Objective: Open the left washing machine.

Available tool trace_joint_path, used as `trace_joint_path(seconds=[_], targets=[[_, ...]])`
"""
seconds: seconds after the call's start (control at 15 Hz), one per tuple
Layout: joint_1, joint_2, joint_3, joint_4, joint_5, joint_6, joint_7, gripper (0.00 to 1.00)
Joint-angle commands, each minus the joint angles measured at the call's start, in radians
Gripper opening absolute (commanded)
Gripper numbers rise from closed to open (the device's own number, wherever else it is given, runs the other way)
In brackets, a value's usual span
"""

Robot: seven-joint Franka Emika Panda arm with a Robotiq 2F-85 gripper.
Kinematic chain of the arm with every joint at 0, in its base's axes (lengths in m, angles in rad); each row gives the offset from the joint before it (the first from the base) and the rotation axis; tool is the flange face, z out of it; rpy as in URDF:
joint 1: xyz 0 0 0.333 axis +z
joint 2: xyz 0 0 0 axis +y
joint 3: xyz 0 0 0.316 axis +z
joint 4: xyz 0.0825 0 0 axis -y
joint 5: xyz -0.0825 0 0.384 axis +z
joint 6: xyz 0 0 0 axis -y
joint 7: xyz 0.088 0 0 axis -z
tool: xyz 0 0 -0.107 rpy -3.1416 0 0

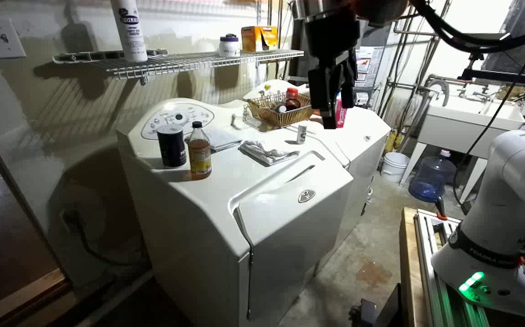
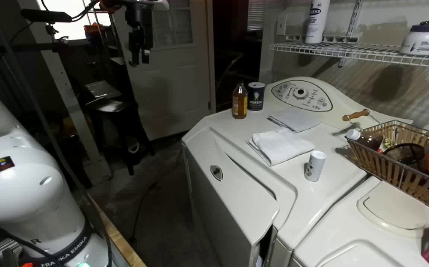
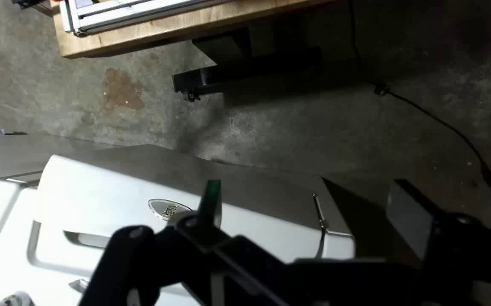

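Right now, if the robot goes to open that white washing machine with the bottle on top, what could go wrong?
The door looks slightly ajar, so the open gripper might nudge it shut instead of pulling it wider.
The small white canister and the bottle of amber liquid stand upright on top of the washing machine; a bump or hard tug could tip them.
The wooden bench faces the door, so a wide swing might hit it.

Left washer (image 1: 226, 193) cropped, white bottle (image 1: 131, 35) cropped
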Motion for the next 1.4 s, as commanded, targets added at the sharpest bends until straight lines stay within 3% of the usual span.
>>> trace_joint_path(seconds=[0.0, 0.67, 0.93, 1.33], targets=[[0.036, 0.004, -0.032, 0.003, -0.005, -0.002, 0.005, 1.0], [0.028, 0.005, -0.036, -0.002, -0.022, 0.021, 0.021, 1.0], [-0.01, -0.03, -0.124, -0.077, 0.022, 0.169, -0.011, 1.0], [-0.082, -0.118, -0.287, -0.343, 0.009, 0.452, -0.146, 1.0]])
